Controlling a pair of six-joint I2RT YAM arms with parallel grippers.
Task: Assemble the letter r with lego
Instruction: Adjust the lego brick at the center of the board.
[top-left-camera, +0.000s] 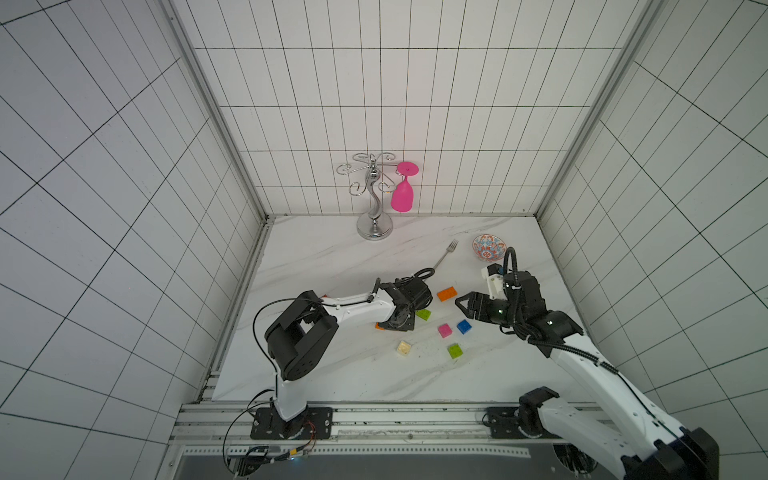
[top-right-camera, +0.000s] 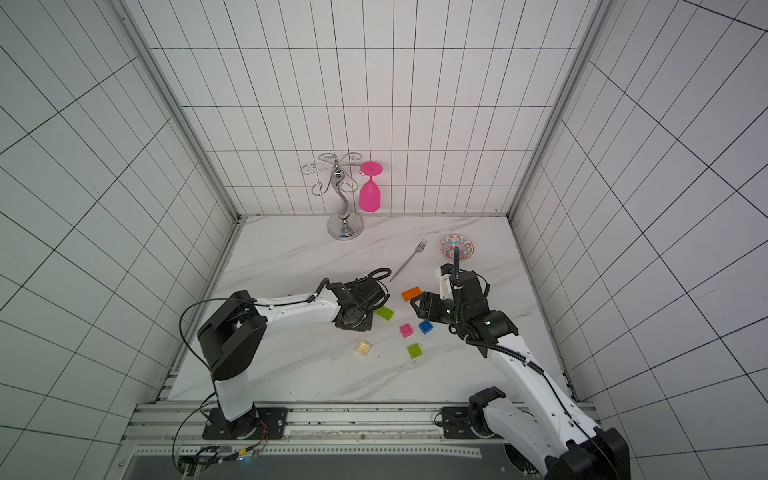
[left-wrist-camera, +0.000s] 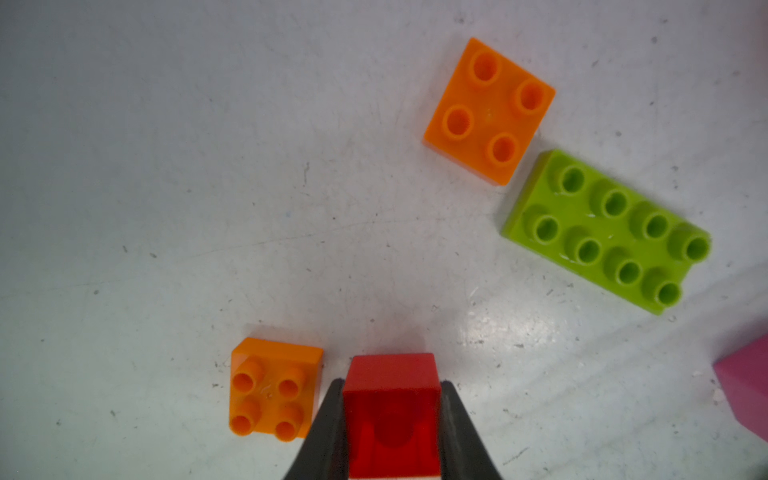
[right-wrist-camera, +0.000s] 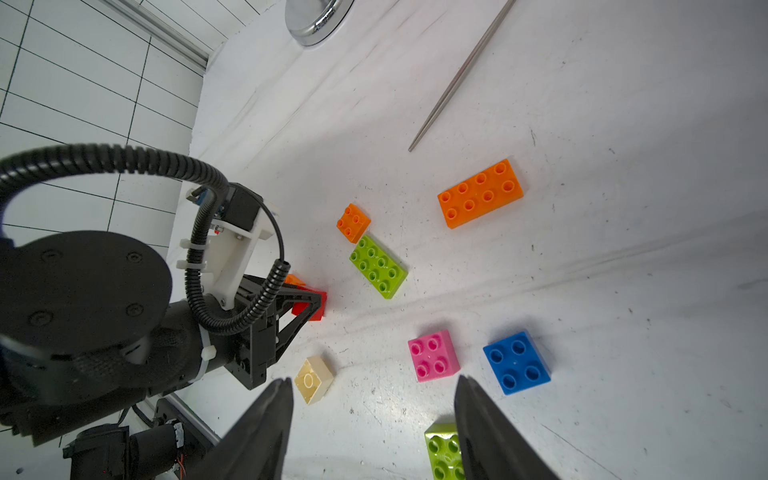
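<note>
Bricks crowd left hand clamped on red brick, orange one maybe touching; right hand apart

A pink brick, blue brick, cream brick and square lime brick lie apart on the table.

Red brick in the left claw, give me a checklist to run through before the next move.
1. Left claw shut on the red brick: ok.
2. Red brick studs up: not ok, its hollow underside faces the left wrist camera.
3. Red brick lifted off the table: cannot tell.
4. Orange square brick clear of the left claw: cannot tell, it sits right beside it.
5. Long lime brick clear of the left claw: ok.
6. Right claw open and empty: ok.
</note>
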